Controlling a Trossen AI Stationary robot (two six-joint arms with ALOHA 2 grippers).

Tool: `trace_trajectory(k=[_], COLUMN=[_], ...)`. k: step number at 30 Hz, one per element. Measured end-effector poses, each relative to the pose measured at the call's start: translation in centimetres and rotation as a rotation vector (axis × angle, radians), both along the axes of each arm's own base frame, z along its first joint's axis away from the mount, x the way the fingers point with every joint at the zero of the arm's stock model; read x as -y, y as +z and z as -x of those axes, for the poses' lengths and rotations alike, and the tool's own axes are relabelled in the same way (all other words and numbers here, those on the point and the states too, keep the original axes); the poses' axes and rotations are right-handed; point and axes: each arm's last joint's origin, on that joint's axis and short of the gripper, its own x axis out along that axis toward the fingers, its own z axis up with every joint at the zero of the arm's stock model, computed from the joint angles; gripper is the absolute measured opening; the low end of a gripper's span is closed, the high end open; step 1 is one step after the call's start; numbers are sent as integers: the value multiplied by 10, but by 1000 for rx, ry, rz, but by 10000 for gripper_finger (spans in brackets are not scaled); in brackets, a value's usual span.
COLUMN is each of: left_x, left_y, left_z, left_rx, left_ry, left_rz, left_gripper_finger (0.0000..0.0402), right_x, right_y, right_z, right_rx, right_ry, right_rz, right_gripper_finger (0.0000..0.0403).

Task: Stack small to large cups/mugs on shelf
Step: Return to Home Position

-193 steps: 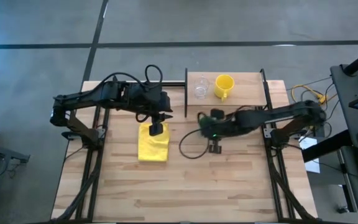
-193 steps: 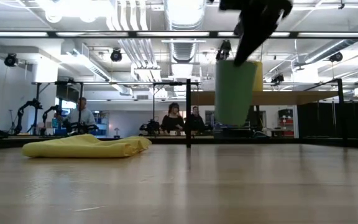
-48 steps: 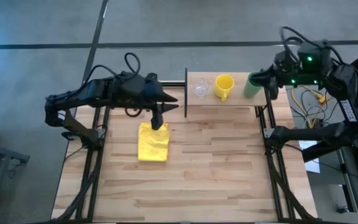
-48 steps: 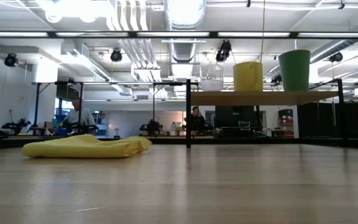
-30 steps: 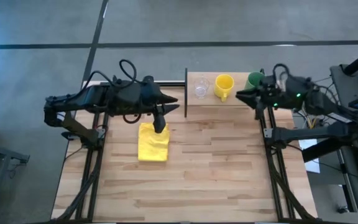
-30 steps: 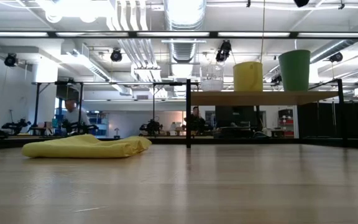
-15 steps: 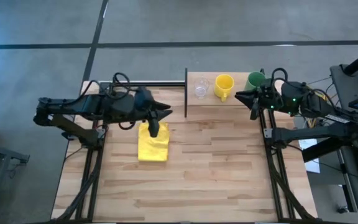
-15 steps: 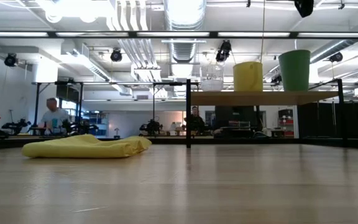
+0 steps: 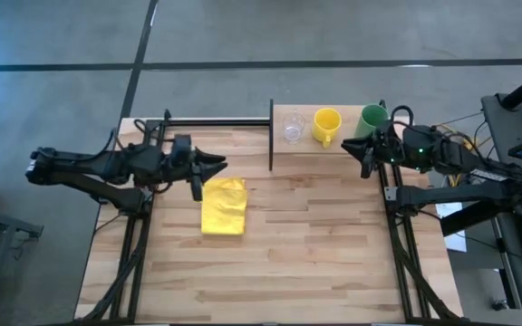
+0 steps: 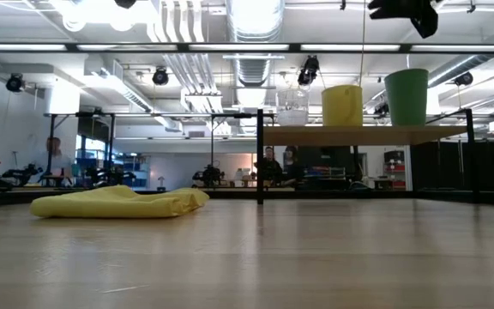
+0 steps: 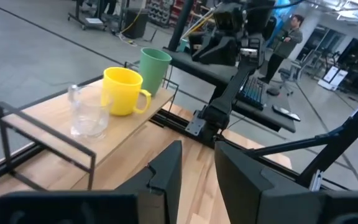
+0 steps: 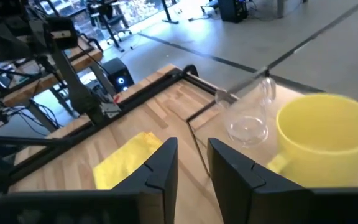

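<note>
Hovering empty, fingers narrowly parted, right gripper (image 9: 366,159) beside green cup (image 9: 373,117) on shelf (image 9: 332,148), left gripper (image 9: 197,184) likewise beside yellow cloth (image 9: 223,206).

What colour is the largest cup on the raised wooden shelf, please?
The large tapered cup is green, clearest in the low view.

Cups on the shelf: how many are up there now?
3. On the shelf, in a row: the glass cup at the left end, the yellow mug in the middle, the green cup at the right end, next to the right gripper. None looks hidden.
</note>
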Motion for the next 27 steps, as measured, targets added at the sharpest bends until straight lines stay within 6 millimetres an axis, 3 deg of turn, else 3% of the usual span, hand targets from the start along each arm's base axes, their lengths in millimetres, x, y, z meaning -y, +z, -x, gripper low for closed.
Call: trace_trajectory(k=[6,11,20,27], left_x=[-4,-7,-9,-10], left_y=[-8,-19,-57,-87], left_z=[26,41,49,58], left_rx=[33,45,103,183], left_ry=[14,49,80,81], left_rz=[3,1,51,65], left_gripper_finger=[82,82,82,82], right_x=[-1,-2,-5,-6], right_y=[-17,-30,-56,-79], right_z=[5,13,30,28], right_rx=[-8,88,183,307], right_ry=[-12,-11,-6,52], right_rz=[-32,-29,-52,-50], right_gripper_finger=[74,70,81,77])
